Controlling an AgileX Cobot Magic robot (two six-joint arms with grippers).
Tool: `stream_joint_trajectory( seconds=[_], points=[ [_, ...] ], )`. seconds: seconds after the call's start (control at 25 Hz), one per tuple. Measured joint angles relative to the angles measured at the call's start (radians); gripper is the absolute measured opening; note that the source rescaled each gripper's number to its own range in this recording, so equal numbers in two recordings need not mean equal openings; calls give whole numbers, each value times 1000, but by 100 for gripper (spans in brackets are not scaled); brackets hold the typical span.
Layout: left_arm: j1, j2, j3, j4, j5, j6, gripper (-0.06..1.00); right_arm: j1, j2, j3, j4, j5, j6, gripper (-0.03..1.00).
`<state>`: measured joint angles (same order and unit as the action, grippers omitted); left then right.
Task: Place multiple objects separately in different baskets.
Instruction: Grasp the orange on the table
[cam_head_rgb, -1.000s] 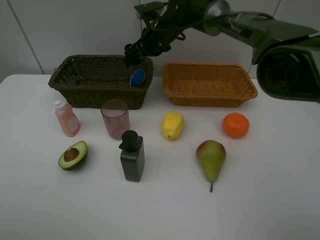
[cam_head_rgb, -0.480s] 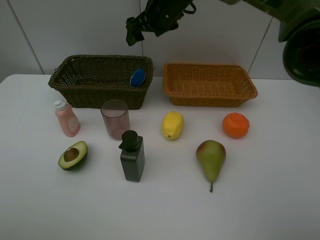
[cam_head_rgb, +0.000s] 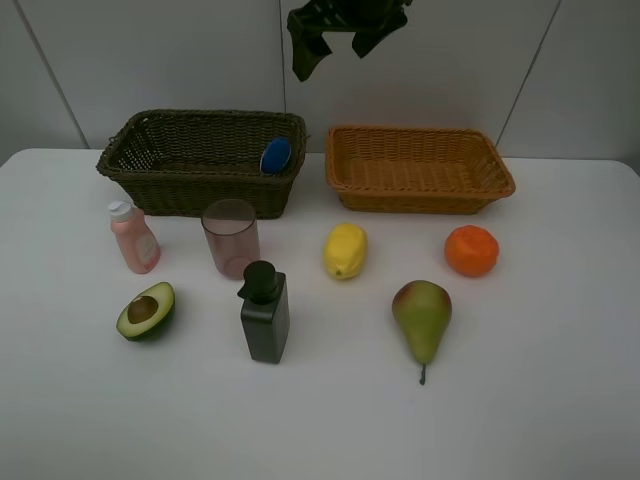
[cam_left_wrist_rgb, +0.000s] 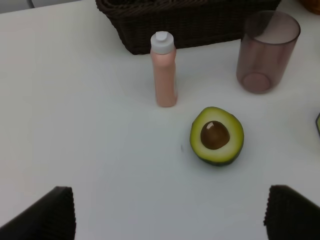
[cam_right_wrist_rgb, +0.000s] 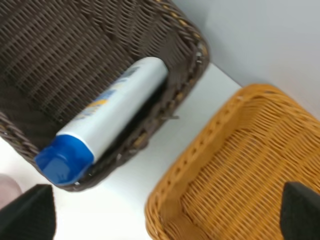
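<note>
Well below right hand (cam_head_rgb: 335, 50), white bottle (cam_right_wrist_rgb: 115, 105), inside dark basket (cam_head_rgb: 190, 190)

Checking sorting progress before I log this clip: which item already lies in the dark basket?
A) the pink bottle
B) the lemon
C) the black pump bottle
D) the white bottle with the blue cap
D: the white bottle with blue cap lies inside the dark basket, leaning against its end wall, while the rest sit outside it.

White table (cam_head_rgb: 560, 400), grey panelled wall (cam_head_rgb: 150, 60) behind.
</note>
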<state>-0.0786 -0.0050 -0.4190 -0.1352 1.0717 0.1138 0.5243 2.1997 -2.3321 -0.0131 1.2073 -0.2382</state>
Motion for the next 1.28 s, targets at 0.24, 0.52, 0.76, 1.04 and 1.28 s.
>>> stream_joint_trajectory(
  seconds=[0.24, 0.52, 0.76, 1.04, 1.28],
  points=[
    [0, 0, 0, 0, 1, 0, 100, 0, -132, 190, -20, 6, 37, 90],
    [0, 0, 0, 0, 1, 0, 100, 0, -321, 543, -26, -15, 59, 90],
    [0, 0, 0, 0, 1, 0, 100, -1, -486, 804, -48, -104, 89, 90],
    [0, 0, 0, 0, 1, 0, 100, -2, -533, 929, -52, -88, 133, 90],
    [0, 0, 0, 0, 1, 0, 100, -48, -536, 999, -79, -74, 154, 90]
  ],
)
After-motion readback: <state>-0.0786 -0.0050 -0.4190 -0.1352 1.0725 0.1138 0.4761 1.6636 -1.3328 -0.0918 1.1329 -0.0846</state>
